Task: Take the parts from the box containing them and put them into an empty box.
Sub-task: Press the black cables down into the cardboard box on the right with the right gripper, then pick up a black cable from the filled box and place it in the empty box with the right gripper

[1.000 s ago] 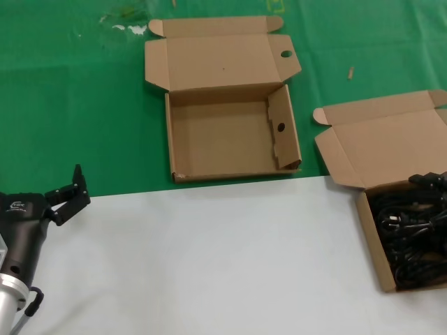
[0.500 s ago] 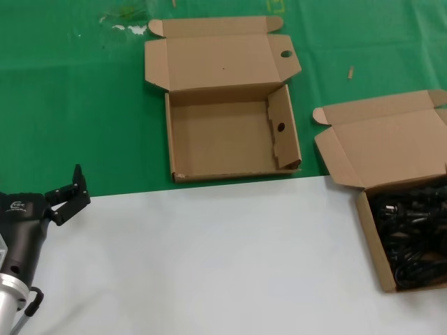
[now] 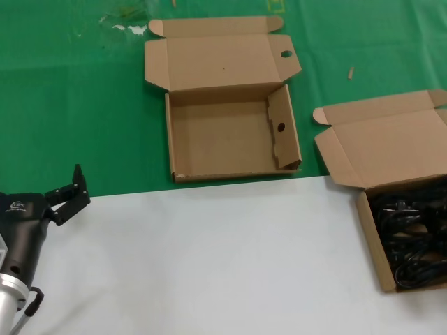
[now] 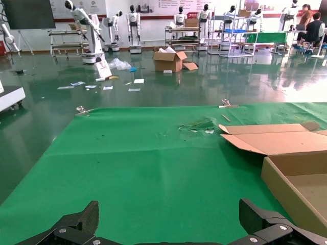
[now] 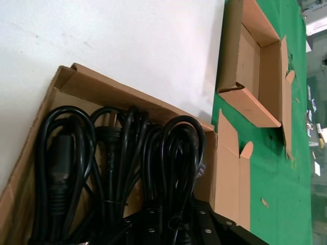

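The parts (image 5: 117, 168) are seen as thin black cables coiled into long loose bundles, lying side by side in the box containing them (image 3: 370, 244), which sits directly beneath the right gripper (image 5: 173, 227). They are judged to be light, limp and springy: a bundle is likely to sag at both ends when lifted, and neighbouring loops may snag and be dragged up with it. A hold across the middle of one bundle, where the strands are gathered, is judged safest; the moulded plug ends should be avoided, since only a single strand would be carried from there.

In the right wrist view the right gripper is shown with its black fingers close together, on either side of one bundle. Whether any cable is touched cannot be told. In the head view the right gripper is not seen.

The left gripper (image 3: 66, 194) is parked well to the left, low over the white surface (image 3: 209, 258), with its fingers (image 4: 76, 227) held wide apart and nothing between them. Ahead of it and to its right the empty box (image 3: 223, 139) lies on the green cloth (image 3: 70, 105), lid folded back, with no part yet placed inside.
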Available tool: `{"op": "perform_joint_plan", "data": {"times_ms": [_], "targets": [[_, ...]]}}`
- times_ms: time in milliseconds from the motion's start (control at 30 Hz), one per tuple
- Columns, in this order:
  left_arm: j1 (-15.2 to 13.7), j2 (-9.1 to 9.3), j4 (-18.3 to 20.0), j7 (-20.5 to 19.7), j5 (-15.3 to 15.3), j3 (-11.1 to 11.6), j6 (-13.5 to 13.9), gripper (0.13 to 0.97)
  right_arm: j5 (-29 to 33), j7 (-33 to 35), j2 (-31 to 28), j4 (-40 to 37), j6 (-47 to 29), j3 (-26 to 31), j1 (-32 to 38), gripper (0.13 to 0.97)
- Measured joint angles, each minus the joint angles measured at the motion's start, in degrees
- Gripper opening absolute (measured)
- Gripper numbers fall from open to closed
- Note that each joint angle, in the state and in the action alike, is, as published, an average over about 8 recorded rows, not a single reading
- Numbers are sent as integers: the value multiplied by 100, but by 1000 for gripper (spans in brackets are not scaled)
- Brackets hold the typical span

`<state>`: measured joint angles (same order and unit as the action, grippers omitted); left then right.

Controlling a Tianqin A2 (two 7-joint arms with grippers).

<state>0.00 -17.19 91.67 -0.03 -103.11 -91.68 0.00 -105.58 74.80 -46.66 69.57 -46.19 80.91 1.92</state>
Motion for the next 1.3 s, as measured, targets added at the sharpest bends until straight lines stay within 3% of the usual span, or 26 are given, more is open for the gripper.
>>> {"op": "perform_joint_plan", "data": {"times_ms": [300, 667, 800, 967, 1300], "targets": [[0, 0, 0, 1, 0, 0, 0, 966, -61, -197, -72, 325, 29, -177, -273, 216], [0, 0, 0, 1, 0, 0, 0, 966, -323, -1188, -66, 1936, 112, -842, -909, 210], [0, 0, 0, 1, 0, 0, 0, 966, -219, -1163, 338, 2329, 204, -428, -622, 210], [0, 0, 0, 1, 0, 0, 0, 966, 64, -806, 995, 2257, 232, 404, 111, 210], [0, 0, 0, 1, 0, 0, 0, 966, 678, 266, 2215, 595, 171, 1797, 2071, 210]]}}
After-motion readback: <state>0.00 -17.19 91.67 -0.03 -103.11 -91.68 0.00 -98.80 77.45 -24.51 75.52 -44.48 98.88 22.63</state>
